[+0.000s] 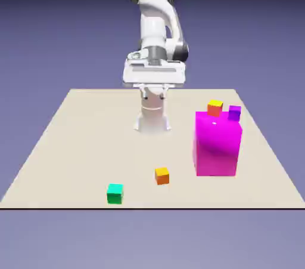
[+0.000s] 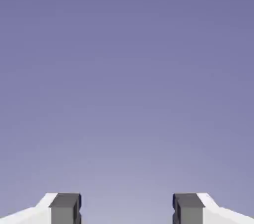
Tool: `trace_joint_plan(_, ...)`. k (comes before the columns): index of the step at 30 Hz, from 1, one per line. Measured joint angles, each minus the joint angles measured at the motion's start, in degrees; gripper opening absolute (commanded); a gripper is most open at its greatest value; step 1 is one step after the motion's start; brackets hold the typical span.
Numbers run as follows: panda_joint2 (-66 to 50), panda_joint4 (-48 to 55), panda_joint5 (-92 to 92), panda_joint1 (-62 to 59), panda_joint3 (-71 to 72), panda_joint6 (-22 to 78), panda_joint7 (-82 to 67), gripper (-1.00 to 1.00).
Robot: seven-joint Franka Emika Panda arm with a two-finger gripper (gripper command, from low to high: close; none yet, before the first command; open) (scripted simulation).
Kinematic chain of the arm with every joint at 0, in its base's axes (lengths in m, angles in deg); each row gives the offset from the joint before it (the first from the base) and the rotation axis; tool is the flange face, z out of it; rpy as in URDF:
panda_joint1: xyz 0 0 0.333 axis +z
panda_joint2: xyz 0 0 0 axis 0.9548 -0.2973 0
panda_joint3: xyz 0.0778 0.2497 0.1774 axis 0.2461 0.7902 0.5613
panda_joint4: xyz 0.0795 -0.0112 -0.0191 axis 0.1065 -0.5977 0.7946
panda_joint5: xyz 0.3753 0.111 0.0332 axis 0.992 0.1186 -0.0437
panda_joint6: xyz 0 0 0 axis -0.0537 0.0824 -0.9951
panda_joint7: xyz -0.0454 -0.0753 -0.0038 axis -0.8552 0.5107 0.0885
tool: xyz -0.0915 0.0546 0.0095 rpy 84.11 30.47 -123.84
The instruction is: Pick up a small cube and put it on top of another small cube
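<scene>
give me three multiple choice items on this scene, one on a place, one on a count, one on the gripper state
1. Where is the green cube relative to the orange cube?
A. on top of it
B. apart from it, nearer the table's front edge, toward the exterior view's left
C. behind the magenta block

2. How many small cubes show in all?
A. two
B. three
C. four

3. What state is the gripper in?
A. open and empty
B. shut on the orange cube
C. shut on nothing

Answers:
1 B, bare table lies between the two cubes.
2 C, green, orange, a yellow-topped cube and a purple cube.
3 A, the hand view shows only backdrop between the wide-set fingertips.
</scene>
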Motion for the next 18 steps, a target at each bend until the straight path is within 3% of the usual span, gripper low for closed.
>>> trace_joint_plan(18, -37.38, 9.78, -1.24, 5.83, -1.35, 19.96, -3.45, 0.0)
